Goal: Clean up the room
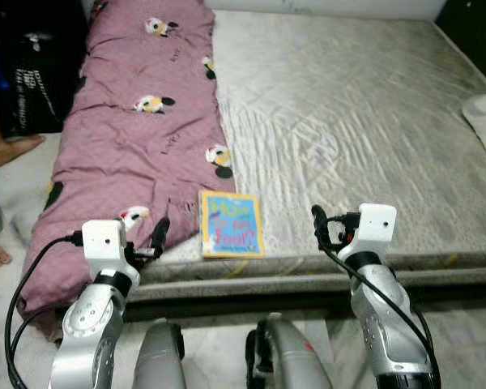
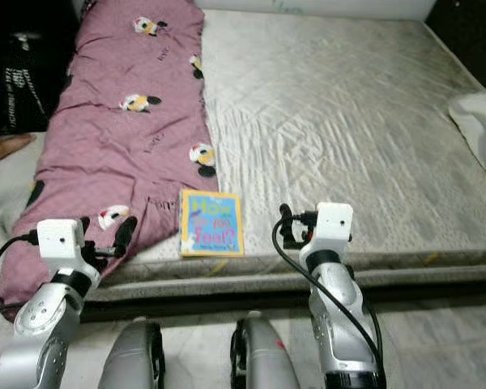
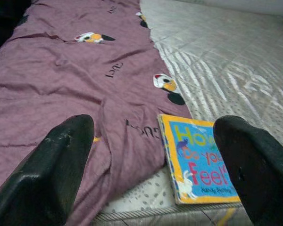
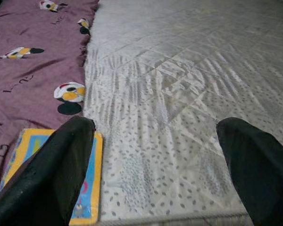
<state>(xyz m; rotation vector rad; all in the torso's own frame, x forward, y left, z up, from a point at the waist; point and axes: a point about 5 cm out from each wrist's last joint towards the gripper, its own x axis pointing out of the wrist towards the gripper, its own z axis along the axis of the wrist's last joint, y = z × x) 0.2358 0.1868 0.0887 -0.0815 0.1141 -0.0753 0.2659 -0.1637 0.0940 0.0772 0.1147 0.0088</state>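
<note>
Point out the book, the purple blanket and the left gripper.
book (image 1: 231, 225): left eye view, centre of cover.
purple blanket (image 1: 138, 138): left eye view, middle of the fabric.
left gripper (image 3: 153, 169): left wrist view, midway between fingertips.

We see a bare grey mattress (image 1: 348, 105); a mauve quilt (image 1: 138, 121) covers its left side, a picture book (image 1: 231, 224) lower centre.

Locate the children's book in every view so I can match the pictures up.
Left eye view: book at the mattress's near edge.
Right eye view: same edge, left of centre.
Left wrist view: between the fingers.
Right wrist view: behind one finger.
Shared landmark: purple blanket touching the book.
</note>
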